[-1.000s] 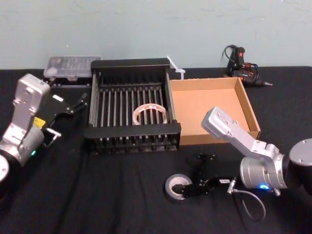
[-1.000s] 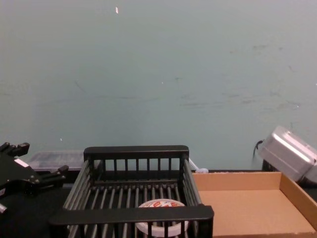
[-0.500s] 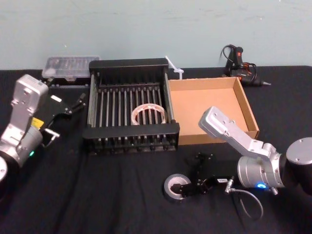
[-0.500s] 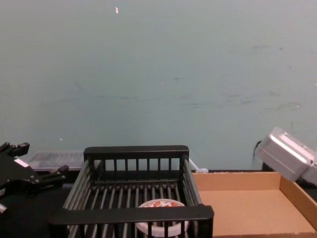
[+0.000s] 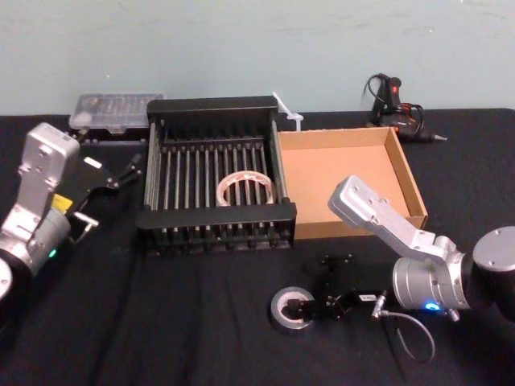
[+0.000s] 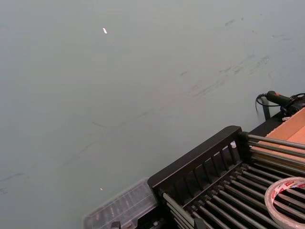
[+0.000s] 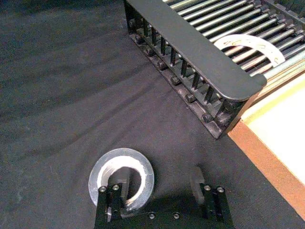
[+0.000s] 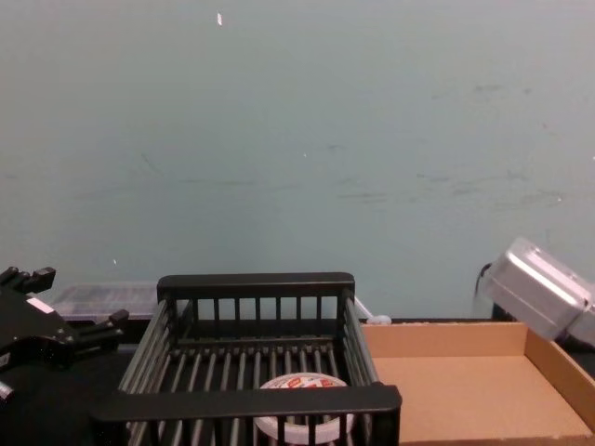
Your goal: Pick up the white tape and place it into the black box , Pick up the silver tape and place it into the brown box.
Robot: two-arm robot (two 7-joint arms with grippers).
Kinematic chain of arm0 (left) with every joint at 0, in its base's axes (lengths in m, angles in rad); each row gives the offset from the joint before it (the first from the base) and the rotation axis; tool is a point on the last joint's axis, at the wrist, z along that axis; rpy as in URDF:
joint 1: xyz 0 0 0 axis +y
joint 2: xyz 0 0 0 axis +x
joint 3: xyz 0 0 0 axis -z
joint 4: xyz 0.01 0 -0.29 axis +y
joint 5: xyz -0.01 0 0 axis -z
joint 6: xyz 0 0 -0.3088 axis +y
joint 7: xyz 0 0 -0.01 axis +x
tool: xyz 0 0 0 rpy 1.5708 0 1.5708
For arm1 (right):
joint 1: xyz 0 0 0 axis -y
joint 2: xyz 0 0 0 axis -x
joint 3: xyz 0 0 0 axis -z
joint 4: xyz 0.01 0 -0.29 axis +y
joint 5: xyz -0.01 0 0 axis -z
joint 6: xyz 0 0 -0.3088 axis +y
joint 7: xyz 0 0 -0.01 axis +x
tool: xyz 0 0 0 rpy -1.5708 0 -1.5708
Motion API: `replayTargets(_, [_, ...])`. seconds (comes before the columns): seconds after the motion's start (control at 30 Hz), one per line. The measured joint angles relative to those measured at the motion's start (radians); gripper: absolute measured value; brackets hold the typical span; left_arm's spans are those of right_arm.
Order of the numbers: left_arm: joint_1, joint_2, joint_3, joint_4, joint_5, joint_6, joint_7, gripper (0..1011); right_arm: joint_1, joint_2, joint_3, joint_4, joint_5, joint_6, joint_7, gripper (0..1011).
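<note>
Pincer closing: wrist view shows right pincer (image 7: 157, 187) straddling silver tape (image 7: 97, 171); left pincer (image 5: 126, 170) parked.

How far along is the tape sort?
Done: white tape lies in the black box. In hand: right gripper, closing, straddles the wall of the silver tape on the table. Remaining: lift it into the brown box. Left gripper parked beside the black box.
</note>
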Motion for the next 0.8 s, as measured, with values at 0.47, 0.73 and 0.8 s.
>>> replayTargets(0.47, [0.000,0.000,0.000,0.000,0.000,0.000,0.000,1001,0.000,0.000,0.000,-0.001,0.001,0.000,0.000,399])
replayTargets(0.73, [0.000,0.000,0.000,0.000,0.000,0.000,0.000,1001,0.000,0.000,0.000,-0.001,0.001,0.000,0.000,166])
replayTargets(0.8, [0.000,0.000,0.000,0.000,0.000,0.000,0.000,1001,0.000,0.000,0.000,-0.001,0.001,0.000,0.000,161])
